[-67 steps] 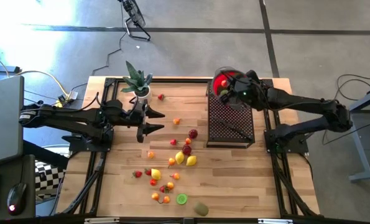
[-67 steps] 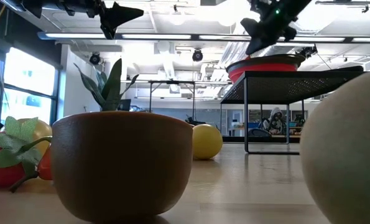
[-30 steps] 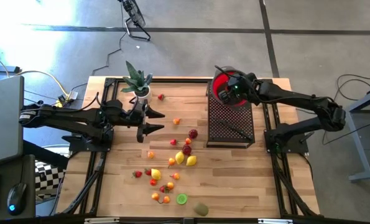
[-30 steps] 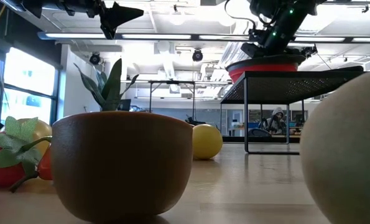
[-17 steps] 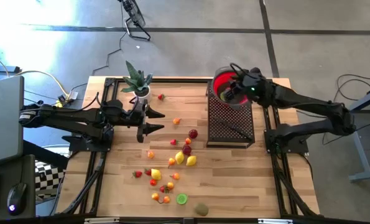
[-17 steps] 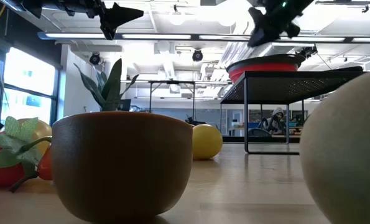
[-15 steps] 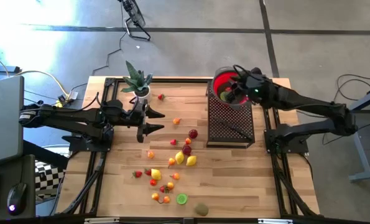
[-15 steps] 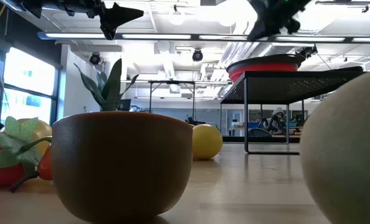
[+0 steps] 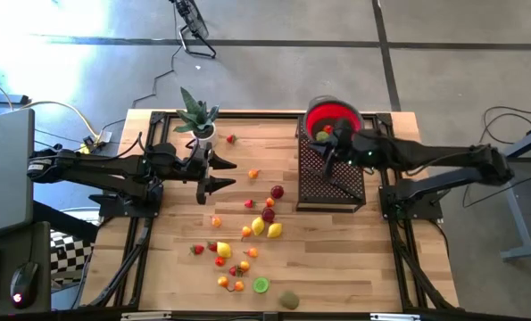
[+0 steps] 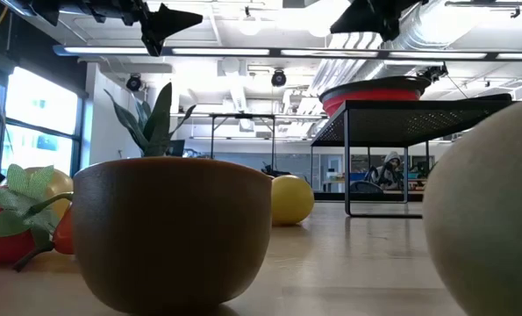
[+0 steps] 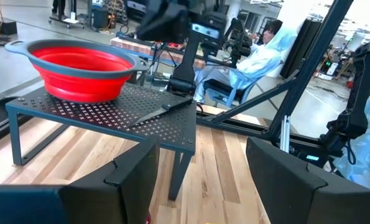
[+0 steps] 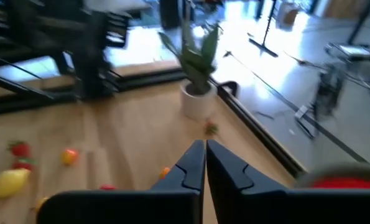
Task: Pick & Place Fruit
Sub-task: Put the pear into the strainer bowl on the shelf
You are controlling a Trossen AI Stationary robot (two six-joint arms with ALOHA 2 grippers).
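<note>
High view, right pincer (image 9: 329, 153) pinched shut, empty, above rack (image 9: 329, 183) beside red bowl (image 9: 334, 117), left pincer (image 9: 225, 174) wide, fruit (image 9: 274, 230) mid-table.

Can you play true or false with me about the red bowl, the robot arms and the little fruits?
1. The red bowl sits on the black mesh stand. True.
2. All the fruit is already in the bowl. False: many small fruits lie scattered on the wooden table.
3. The right tool is over the mesh stand, with its fingers closed together. True.
4. The left tool is holding a lemon. False: its fingers are apart with nothing between them.
5. A knife lies on the mesh stand. True.
</note>
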